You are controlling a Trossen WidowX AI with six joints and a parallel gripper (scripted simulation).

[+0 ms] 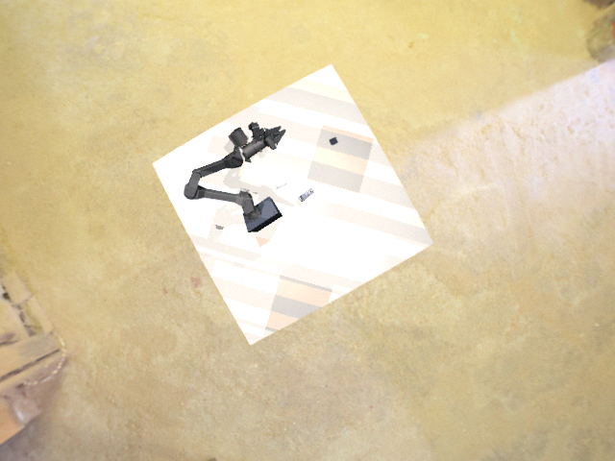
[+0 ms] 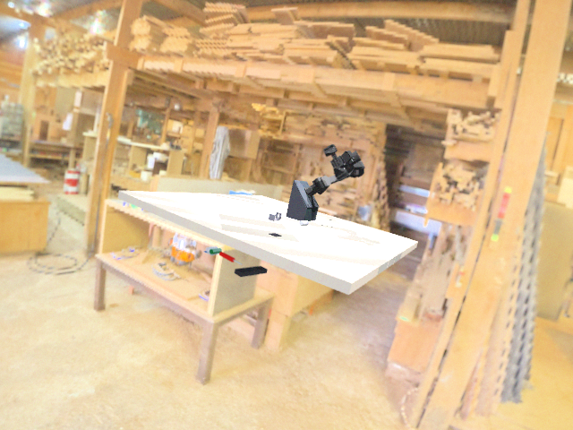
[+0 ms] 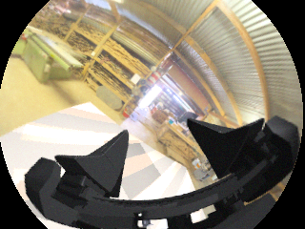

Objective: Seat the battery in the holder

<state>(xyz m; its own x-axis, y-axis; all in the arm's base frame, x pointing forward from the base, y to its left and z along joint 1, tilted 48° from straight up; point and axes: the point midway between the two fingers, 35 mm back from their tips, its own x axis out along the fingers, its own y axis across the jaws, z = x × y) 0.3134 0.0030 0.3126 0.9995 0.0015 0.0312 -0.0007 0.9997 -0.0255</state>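
The holder [image 1: 306, 195] [image 2: 273, 216] is a small grey and dark piece on the white table. A small pale object [image 1: 282, 185] [image 2: 303, 223], which looks like the battery, lies apart from the holder, nearer the arm. Its ends are too small to tell. My gripper [image 1: 283, 131] [image 3: 158, 128] is wide open, with nothing between its fingers. It is raised above the table, away from both objects, and points outward; in the exterior view its fingertips cannot be made out. The holder's spring and lip cannot be made out.
A small dark square [image 1: 332, 140] [image 2: 275, 234] lies on the table [image 1: 317, 268] [image 2: 323, 266] beyond the holder. The arm's base [image 1: 261, 215] [image 2: 301, 205] stands beside the pale object. The table's edges drop off on all sides.
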